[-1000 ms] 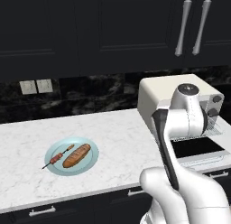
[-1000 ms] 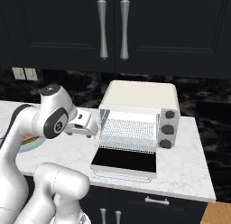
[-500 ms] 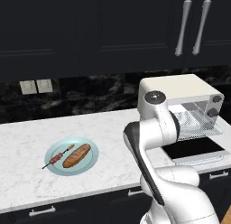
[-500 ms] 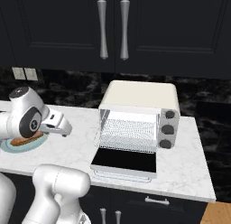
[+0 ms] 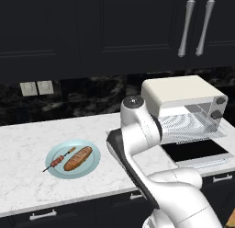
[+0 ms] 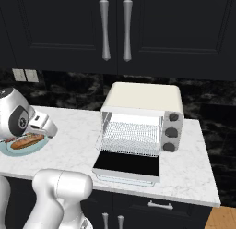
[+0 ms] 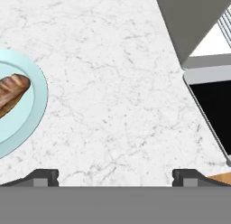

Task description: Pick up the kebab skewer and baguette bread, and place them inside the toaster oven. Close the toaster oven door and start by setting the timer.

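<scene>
On the white marble counter [image 5: 27, 144], towards its left end, a round pale-blue plate [image 5: 73, 159] carried the thin dark kebab skewer [image 5: 58, 160] with its reddish-brown meat chunks and, just beside it on the right, the short golden-brown baguette bread [image 5: 78, 158]. No brand, label or writing could be read on any of these, nor on the two pale wall switch plates [image 5: 36, 88] behind the counter.

In the hand view the two-finger gripper [image 7: 115, 175] hung over bare marble between the plate and the oven, its dark fingertips [image 7: 43, 176] spread wide with nothing between them. One end of the baguette showed on the plate's rim at the left of that view.

Further right stood the cream-white boxy toaster oven [image 6: 143, 98], with a wire rack [image 6: 131, 139] visible inside. The dark glass toaster oven door [image 6: 129, 164] lay folded down flat, fully open. The dark knobs [image 6: 171, 132] on its right face carried no legible markings.
</scene>
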Motion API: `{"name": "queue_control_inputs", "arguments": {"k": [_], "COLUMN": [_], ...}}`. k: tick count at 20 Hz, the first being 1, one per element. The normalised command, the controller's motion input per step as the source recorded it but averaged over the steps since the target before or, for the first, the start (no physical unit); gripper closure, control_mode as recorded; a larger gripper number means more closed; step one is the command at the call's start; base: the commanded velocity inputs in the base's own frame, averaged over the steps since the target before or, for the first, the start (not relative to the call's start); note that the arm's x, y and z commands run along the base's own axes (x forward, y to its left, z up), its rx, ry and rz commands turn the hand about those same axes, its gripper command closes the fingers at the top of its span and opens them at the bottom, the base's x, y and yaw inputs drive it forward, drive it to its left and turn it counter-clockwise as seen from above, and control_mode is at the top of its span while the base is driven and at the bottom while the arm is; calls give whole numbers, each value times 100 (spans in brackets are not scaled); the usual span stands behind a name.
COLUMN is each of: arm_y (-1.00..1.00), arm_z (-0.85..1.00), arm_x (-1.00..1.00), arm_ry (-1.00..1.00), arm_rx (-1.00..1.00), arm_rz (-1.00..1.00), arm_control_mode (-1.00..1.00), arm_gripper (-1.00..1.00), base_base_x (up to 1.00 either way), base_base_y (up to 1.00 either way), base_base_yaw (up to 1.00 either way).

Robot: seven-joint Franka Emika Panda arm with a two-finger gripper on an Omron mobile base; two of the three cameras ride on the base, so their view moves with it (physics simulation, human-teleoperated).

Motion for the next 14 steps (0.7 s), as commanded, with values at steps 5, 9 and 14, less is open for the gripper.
{"name": "queue_control_inputs", "arguments": {"k": [5,9,14], "arm_y": [52,56,52], "arm_z": [-8,-17,-31], "arm_x": [3,0,0], "arm_ry": [9,10,6], "arm_rx": [9,11,8], "arm_rz": [0,-3,-3], "arm_control_mode": [-100,-100,-100], "arm_gripper": [-100,-100,-100], "base_base_x": [0,0,0], "base_base_y": [0,0,0], "base_base_yaw": [0,0,0]}}
